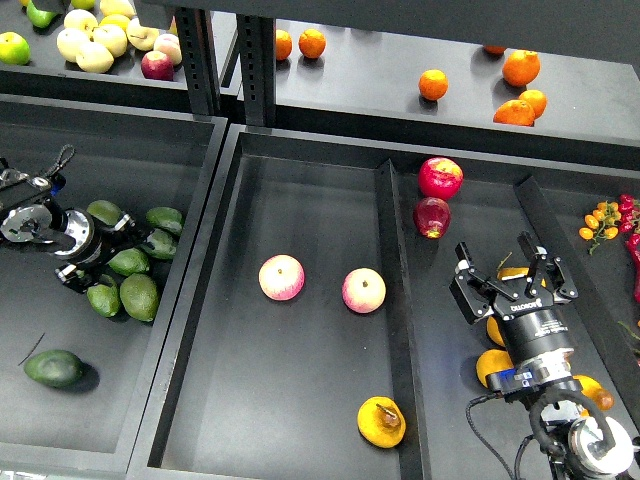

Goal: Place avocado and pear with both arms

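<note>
our left gripper (128, 237) in avocado heap, jaw state unclear tbh; target avocado (53, 367) lies below it. right gripper (508, 272) spread wide, empty; pear (381, 421) down-left, but stays put next.

Left arm (45, 228): black housing with a round silver joint cap; thin black cables are looped near the wrist. Right arm (560, 385): black ribbed cylindrical wrist, lettered in white, with a blue-lit spot lower down and a glossy white-silver joint; a black cable is trailed beside it. Right gripper (510, 262): two black angular fingers
</note>
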Robot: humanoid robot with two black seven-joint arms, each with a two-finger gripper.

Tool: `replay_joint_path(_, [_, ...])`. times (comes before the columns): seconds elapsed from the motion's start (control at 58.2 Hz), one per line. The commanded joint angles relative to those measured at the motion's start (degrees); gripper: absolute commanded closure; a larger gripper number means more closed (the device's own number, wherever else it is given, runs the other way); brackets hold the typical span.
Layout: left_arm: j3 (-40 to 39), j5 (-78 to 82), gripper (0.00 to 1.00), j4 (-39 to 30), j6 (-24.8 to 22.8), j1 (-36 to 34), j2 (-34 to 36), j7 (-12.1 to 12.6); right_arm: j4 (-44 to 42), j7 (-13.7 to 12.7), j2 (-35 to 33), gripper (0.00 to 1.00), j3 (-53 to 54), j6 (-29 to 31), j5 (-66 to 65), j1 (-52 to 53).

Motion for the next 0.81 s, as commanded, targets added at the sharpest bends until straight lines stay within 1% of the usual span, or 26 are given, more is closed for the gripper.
replay_joint_path(0.0, [-9.0,-7.5,0.01,-0.2,0.0,0.7,-0.3,0.0,-0.2,0.0,0.0,0.01,-0.3,0.1,0.0,0.0])
replay_joint_path(0.086, [-13.8,-13.6,0.01,-1.9,0.0,2.1,-1.0,0.0,-0.5,0.0,0.0,0.01,-0.4,0.1,0.0,-0.1])
replay_joint_path(0.189, [-19.6,-21.1,0.01,-6.6,0.0,5.3,-1.3,0.0,-1.1,0.0,0.0,0.01,-0.5,0.1,-0.1,-0.6])
replay_joint_path(0.292, [-28.6,-23.8,0.01,-12.1,0.0,11.8,-3.2,0.0,-1.7,0.0,0.0,0.01,-0.5,0.2,-0.1,-0.7])
replay_joint_path(0.326, [-33.0,-23.8,0.01,-14.1,0.0,14.9,-4.3,0.0,-1.8,0.0,0.0,0.01,-0.5,0.7,-0.1,-0.7])
replay_joint_path(0.429, [-41.6,-23.8,0.01,-18.6,0.0,21.6,-6.5,0.0,-1.9,-0.1,0.0,0.01,-0.5,2.1,-0.1,-0.9])
replay_joint_path(0.481, [-44.5,-23.9,0.01,-20.2,0.0,23.9,-7.4,0.0,-1.9,-0.1,0.0,0.01,-0.5,2.8,-0.1,-1.2])
replay_joint_path(0.567, [-51.5,-23.9,0.01,-23.7,0.0,30.1,-10.6,0.0,-2.0,-0.5,0.0,0.01,-0.5,4.6,-0.1,-1.9])
replay_joint_path(0.67, [-57.6,-23.9,0.01,-27.1,0.0,36.1,-15.2,0.0,-2.3,-1.6,0.0,0.0,-0.6,6.7,-0.1,-2.5])
replay_joint_path(0.687, [-60.4,-24.0,0.01,-29.1,0.0,39.6,-18.0,0.0,-2.5,-2.1,-0.3,0.01,-0.7,8.1,-0.2,-2.7])
replay_joint_path(0.79, [-64.1,-24.2,0.01,-33.6,0.0,45.6,-23.1,0.0,-2.8,-2.9,-3.2,0.0,-2.2,10.5,-0.2,-3.1])
